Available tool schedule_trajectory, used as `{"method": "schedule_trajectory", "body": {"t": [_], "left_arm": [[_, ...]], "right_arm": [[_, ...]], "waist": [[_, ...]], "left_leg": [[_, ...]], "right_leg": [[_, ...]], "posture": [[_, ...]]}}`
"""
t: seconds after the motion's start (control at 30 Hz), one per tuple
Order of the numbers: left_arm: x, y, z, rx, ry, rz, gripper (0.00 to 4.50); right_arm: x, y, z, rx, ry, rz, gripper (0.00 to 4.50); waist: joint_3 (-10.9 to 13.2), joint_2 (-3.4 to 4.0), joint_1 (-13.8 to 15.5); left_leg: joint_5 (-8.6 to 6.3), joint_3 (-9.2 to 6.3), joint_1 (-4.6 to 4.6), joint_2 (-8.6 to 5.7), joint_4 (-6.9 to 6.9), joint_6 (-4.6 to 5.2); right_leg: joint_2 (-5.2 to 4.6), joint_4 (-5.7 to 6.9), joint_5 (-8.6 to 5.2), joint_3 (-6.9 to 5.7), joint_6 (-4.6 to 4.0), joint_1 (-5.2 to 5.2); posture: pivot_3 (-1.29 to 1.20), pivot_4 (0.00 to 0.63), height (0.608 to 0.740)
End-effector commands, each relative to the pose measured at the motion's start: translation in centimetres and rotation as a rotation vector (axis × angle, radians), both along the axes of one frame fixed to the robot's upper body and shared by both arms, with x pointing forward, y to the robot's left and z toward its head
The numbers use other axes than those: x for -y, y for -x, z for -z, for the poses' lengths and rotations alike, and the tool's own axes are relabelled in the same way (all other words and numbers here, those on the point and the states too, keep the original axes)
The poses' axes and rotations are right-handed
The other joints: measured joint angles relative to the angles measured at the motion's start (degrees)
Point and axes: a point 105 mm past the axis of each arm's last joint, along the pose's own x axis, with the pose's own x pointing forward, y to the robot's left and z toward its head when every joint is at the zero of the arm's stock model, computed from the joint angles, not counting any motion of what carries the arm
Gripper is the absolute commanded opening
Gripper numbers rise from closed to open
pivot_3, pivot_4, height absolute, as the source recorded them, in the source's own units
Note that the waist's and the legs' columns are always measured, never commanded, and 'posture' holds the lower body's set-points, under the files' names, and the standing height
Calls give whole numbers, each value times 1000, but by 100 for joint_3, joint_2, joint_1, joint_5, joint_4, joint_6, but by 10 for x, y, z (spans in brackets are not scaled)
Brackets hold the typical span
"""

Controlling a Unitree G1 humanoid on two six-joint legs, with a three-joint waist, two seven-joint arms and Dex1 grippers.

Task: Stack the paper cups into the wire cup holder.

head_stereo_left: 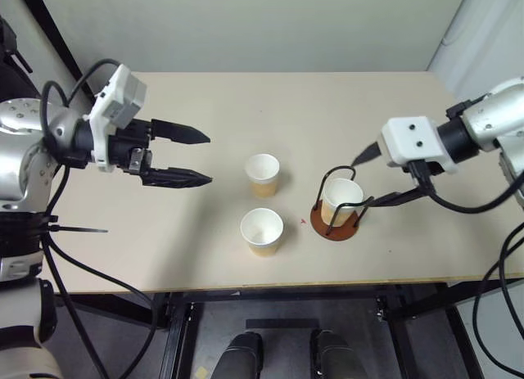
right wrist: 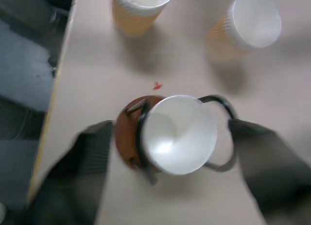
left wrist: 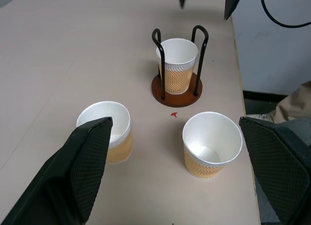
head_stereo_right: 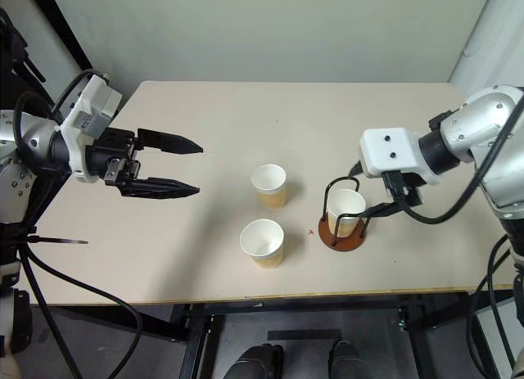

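pale tabletop [head_stereo_left: 205,232] against a plain wall. wire cup holder [head_stereo_left: 336,223] toward the right: one paper cup [head_stereo_left: 341,200] seated inside. two loose cups [head_stereo_left: 263,175] [head_stereo_left: 262,231] just left of it, unstacked. right hand [head_stereo_left: 370,179] spread wide around the holder, gripping nothing; left hand [head_stereo_left: 195,156] wide, empty, well apart. judged one third done.

Tan zigzag-ribbed cups [left wrist: 205,147] — rust-brown holder base [left wrist: 176,95]

Head pair looks down over table [head_stereo_left: 164,232]; wrist views close, sharing cups [left wrist: 212,145].
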Motion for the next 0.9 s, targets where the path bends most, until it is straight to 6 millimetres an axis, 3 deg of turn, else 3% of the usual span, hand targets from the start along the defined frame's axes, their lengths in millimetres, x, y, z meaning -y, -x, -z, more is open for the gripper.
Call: {"method": "schedule_trajectory", "body": {"t": [0.03,0.13,0.23,0.33,0.63,0.9], "left_arm": [[-5,-7,-10,90,-11,-60,4500],[-7,-13,-7,121,-42,-85,4500],[-4,-25,0,206,-128,-90,4500],[2,-39,5,306,-218,-78,4500],[14,-66,31,516,-499,101,4500],[31,-73,44,544,-539,219,4500]], "right_arm": [[-12,-7,-38,126,-128,21,4473],[-23,-6,-50,125,-200,10,4473],[-46,12,-71,31,-373,-56,4473],[-55,20,-73,-12,-424,-72,4473],[-54,26,-64,-18,-466,-21,4473],[-49,27,-60,-22,-475,24,4473]], "waist": [[0,0,-9],[0,-1,-18],[0,0,-13],[-1,-2,28],[-2,-4,35],[-2,-4,41]], "left_leg": [[0,0,0,0,4,0],[2,0,0,1,8,-1],[2,0,-1,-1,11,-1],[2,-1,-5,-4,15,-1],[-7,-1,-20,-9,32,9],[-7,-1,-49,-6,37,11]], "right_leg": [[0,7,0,0,0,-2],[1,19,0,0,0,-6],[1,18,0,0,0,-5],[1,18,-1,1,-1,-5],[-3,4,2,2,-7,-6],[-3,0,18,-1,21,-32]], "posture": [[0,150,740],[0,150,740],[0,150,740],[0,150,740],[0,150,740],[0,150,740]]}}
